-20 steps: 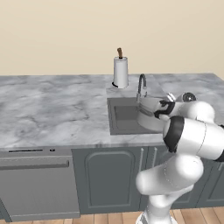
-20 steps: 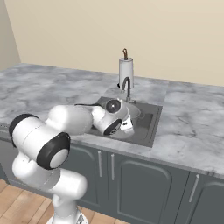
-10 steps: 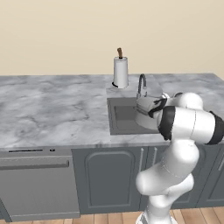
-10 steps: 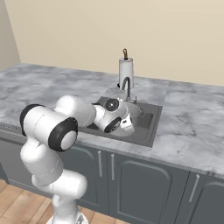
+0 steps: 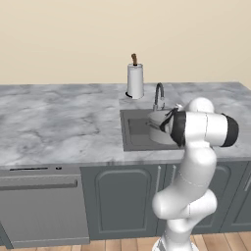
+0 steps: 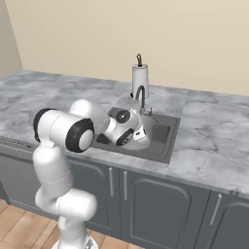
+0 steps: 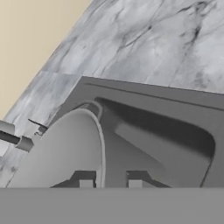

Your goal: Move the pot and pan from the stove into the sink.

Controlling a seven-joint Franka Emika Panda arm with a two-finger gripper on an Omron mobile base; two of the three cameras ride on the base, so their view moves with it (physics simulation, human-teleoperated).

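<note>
One pot [image 7: 61, 153], silver-grey, is held over the sink [image 7: 175, 131] basin beside the faucet [image 5: 159, 94], its rim between the fingertips [image 7: 85, 183] of the gripper [image 7: 110, 183], pinched on the wall, apparently to lower it in; pan unseen.

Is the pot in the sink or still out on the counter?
Neither yet: the pot is held over the sink basin, above the counter rim.

Both base views toward sink [image 5: 135, 130]
</note>
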